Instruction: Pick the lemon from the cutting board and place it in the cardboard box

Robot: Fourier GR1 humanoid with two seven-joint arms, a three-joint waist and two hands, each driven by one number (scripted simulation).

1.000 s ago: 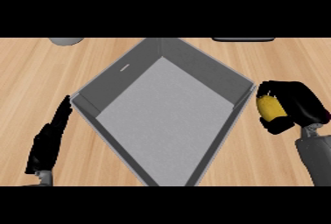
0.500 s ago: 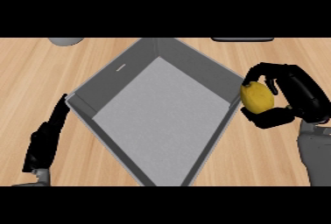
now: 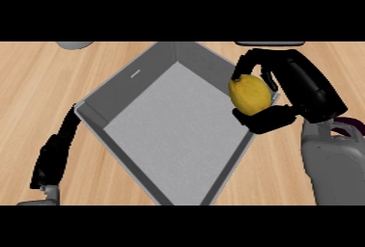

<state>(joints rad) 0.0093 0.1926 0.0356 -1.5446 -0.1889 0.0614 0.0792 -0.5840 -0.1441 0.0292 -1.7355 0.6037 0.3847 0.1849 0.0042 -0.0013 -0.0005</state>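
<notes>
The lemon [image 3: 249,94] was held at the right rim of the grey box [image 3: 114,89], enclosed by the curled fingers and thumb of the right hand [image 3: 303,87]. The left hand [image 3: 53,153] was seen straight-fingered and empty beside the left wall. A grey object [image 3: 75,45] and a dark object [image 3: 269,43] were cut off at the far edge of the wooden counter [image 3: 35,87].

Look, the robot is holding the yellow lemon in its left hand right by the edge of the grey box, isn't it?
Not quite: it is the right hand that curls round the lemon, right by the edge of the grey box. The left hand lies open and holds nothing on the box's other side. The head view shows this.
</notes>
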